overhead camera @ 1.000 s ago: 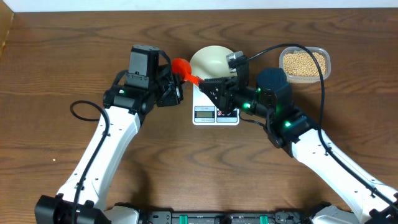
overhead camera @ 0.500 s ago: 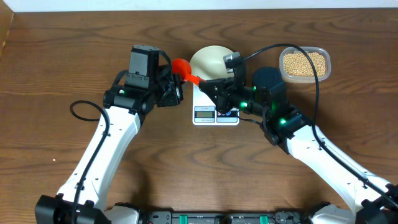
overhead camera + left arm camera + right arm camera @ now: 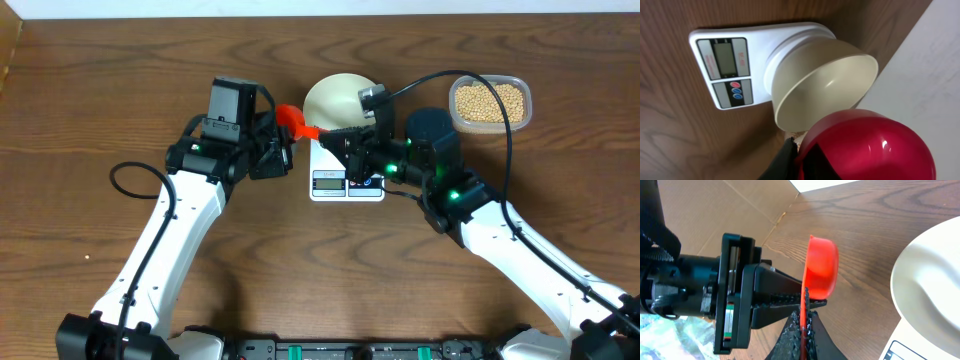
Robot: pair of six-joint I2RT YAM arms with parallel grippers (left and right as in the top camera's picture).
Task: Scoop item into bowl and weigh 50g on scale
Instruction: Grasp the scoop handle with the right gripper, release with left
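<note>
You are viewing the left gripper and right gripper both clamping the red scoop beside the bowl, which is sitting on the scale; beans are filling the clear container.

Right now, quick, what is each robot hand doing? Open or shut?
The left gripper is shut on the red scoop.
The right gripper is shut on the red scoop too, at its handle.

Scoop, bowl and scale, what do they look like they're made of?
The scoop looks like glossy red plastic: sharp highlight. The bowl is smooth cream-white with a thin rim and soft sheen, probably plastic or melamine, possibly ceramic. The scale seems satin white moulded plastic with a grey display panel.
</note>
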